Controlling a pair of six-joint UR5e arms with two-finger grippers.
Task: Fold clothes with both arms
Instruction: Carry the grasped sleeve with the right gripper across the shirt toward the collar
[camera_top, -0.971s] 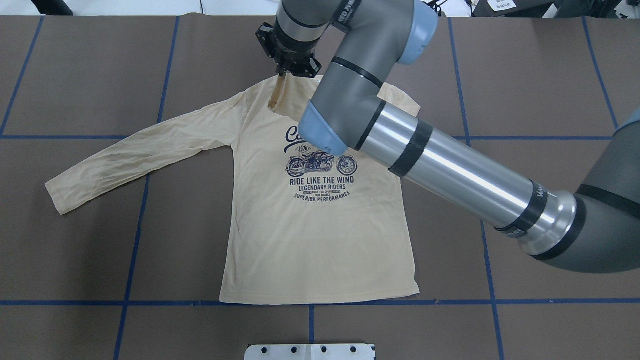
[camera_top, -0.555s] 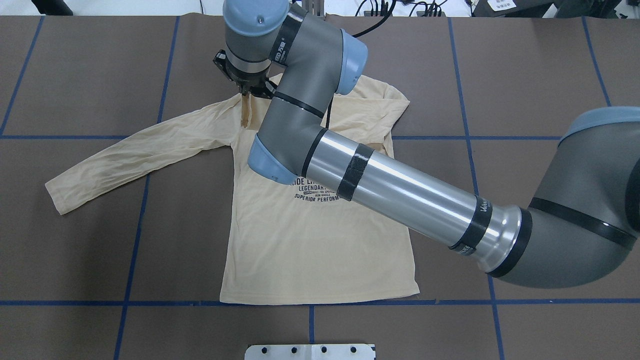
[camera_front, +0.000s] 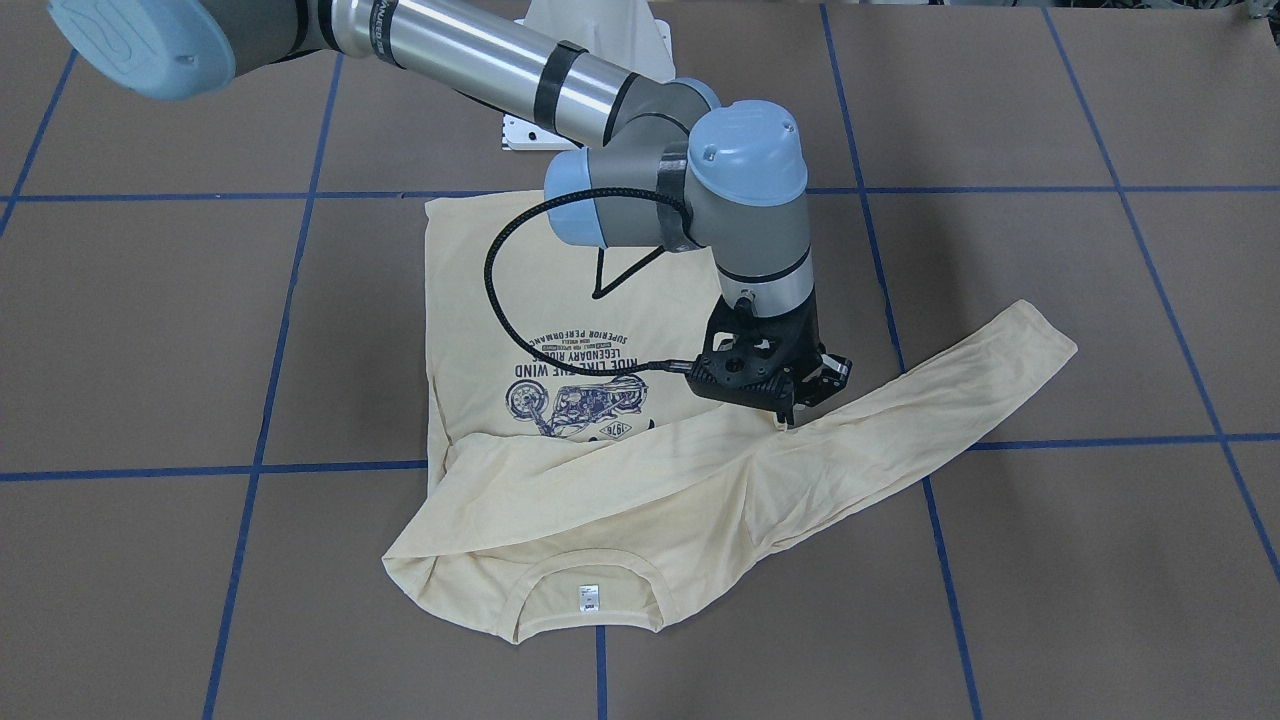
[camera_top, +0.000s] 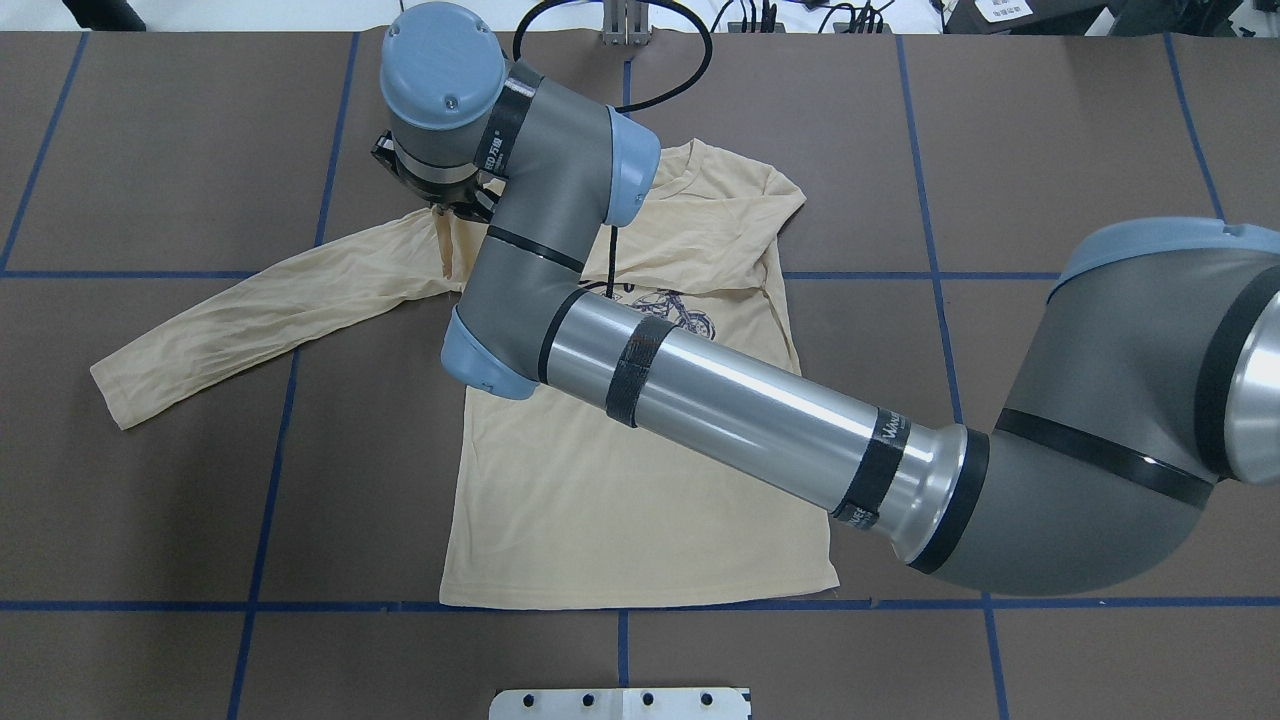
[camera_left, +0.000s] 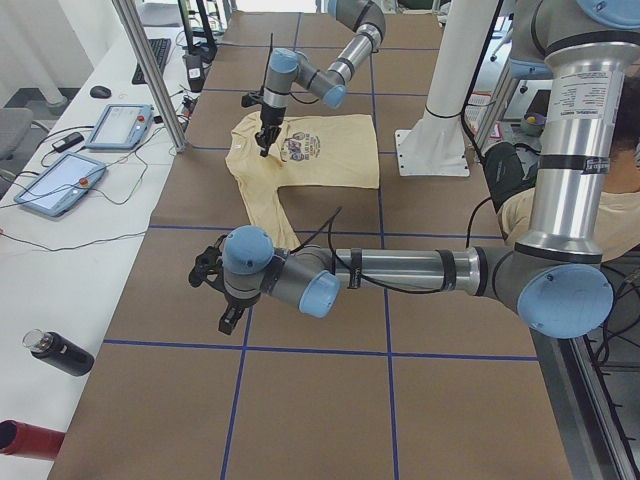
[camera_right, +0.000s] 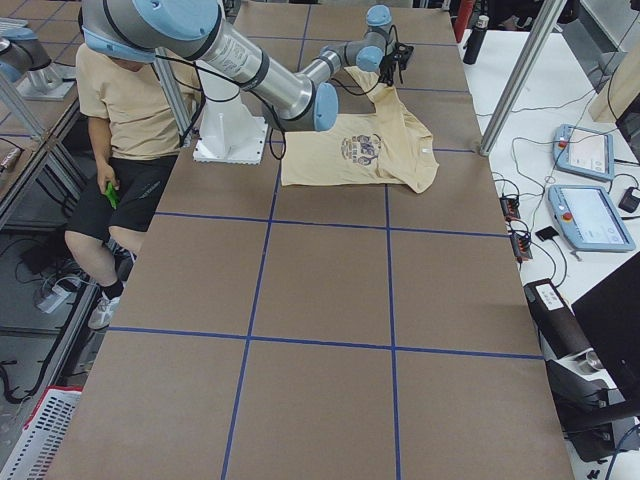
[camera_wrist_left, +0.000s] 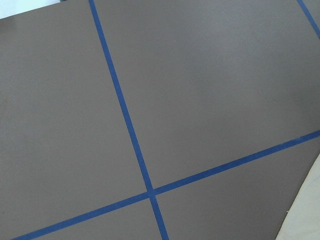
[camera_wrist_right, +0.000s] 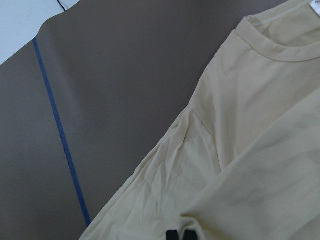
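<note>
Brown paper with a grid of blue tape covers the tabletop (camera_front: 1050, 600). Seen from the front-facing camera, the T-shirt (camera_front: 480, 330) lies flat with the print up. Its hem points toward the robot's edge, and its collar with the neck tag (camera_front: 589, 597) points toward the opposite edge. The right sleeve (camera_front: 600, 470) is laid across the chest, between the motorcycle print and the collar. At its end the right gripper (camera_front: 785, 418) stands well above the table near the left shoulder, its jaws pressed together on the cloth. The left sleeve (camera_front: 960, 385) lies stretched out on the paper, not folded.

From overhead, the right arm (camera_top: 740, 410) reaches diagonally over the shirt and hides much of the chest. The lower body lies smooth, with a straight hem.

From the exterior left camera, the left gripper (camera_left: 227, 318) hangs over bare paper, near the end of the left sleeve but apart from it. Whether its jaws are spread cannot be told.

The exterior right view adds only a person (camera_right: 120, 110) sitting beside the table.

The left wrist view shows a tape crossing (camera_wrist_left: 150, 192) and a pale strip of cloth at one corner.

In the right wrist view, the black fingertips (camera_wrist_right: 172, 235) sit close together with the cloth gathered at them.

As a judgement, the first sleeve fold is almost finished and only needs the release. The left sleeve and the folding of the body are not yet done.
</note>
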